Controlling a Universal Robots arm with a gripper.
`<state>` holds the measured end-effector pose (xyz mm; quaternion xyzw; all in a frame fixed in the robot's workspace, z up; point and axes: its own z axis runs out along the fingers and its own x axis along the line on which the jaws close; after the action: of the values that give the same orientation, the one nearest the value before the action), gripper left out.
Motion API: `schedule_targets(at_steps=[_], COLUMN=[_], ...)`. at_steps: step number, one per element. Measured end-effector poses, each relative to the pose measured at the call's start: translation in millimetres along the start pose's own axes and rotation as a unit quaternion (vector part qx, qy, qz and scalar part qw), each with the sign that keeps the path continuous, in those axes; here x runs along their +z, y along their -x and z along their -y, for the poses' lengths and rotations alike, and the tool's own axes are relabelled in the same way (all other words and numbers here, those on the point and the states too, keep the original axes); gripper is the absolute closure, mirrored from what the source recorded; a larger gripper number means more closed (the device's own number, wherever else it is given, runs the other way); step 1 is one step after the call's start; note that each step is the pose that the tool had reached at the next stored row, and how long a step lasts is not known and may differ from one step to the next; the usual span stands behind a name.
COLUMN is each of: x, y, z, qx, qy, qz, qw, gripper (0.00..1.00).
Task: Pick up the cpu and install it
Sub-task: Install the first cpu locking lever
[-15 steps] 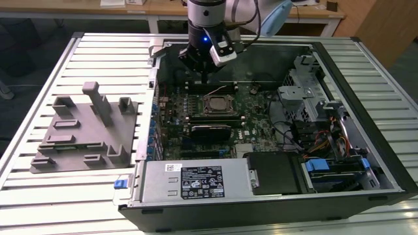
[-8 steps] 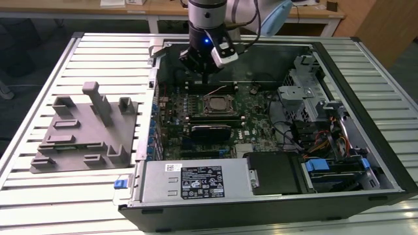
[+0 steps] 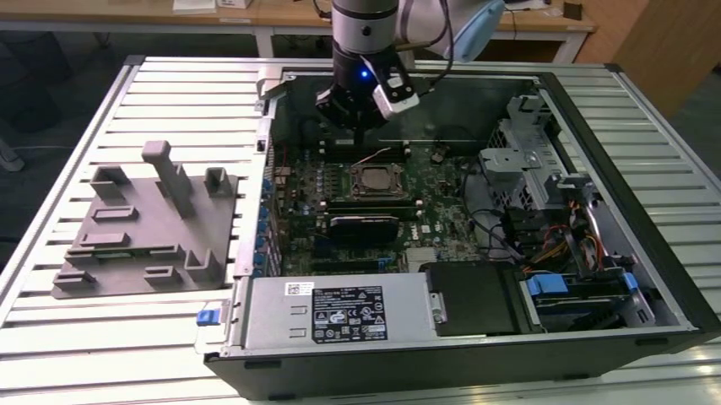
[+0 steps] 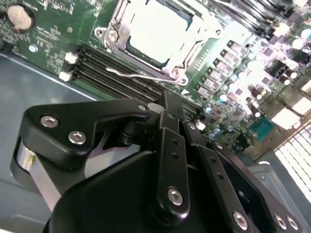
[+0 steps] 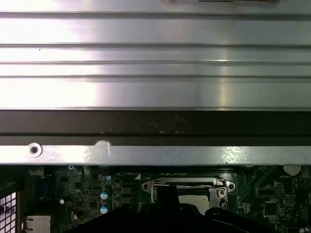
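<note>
1. The end effector [image 3: 358, 133] hangs vertically inside the open computer case [image 3: 631, 278], above the motherboard [image 3: 440, 211]; fingers appear drawn together, holding nothing.
2. The cpu [image 4: 156, 30] sits in the metal-framed socket [image 4: 112, 26], just beside the end effector.
3. A grey fixture block [image 3: 147, 228] rests on the slatted surface [image 3: 67, 337], well apart.

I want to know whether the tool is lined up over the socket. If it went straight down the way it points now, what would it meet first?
Probably the motherboard just behind the socket, which holds the cpu. The tool hangs above that edge, though depth is hard to judge.
</note>
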<state>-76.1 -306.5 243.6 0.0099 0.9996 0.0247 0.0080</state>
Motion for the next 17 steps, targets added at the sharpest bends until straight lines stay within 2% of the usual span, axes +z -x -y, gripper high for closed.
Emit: schedule_targets(at_steps=[10,17], x=[11.7,15.4], y=[10.8,20.7], z=[0.2,-1.7], qx=[0.000,-0.001], qy=[-0.0021,-0.0023], qz=[0.0001,0.0002], qw=[1.0000,1.0000], gripper=[0.89,0.89])
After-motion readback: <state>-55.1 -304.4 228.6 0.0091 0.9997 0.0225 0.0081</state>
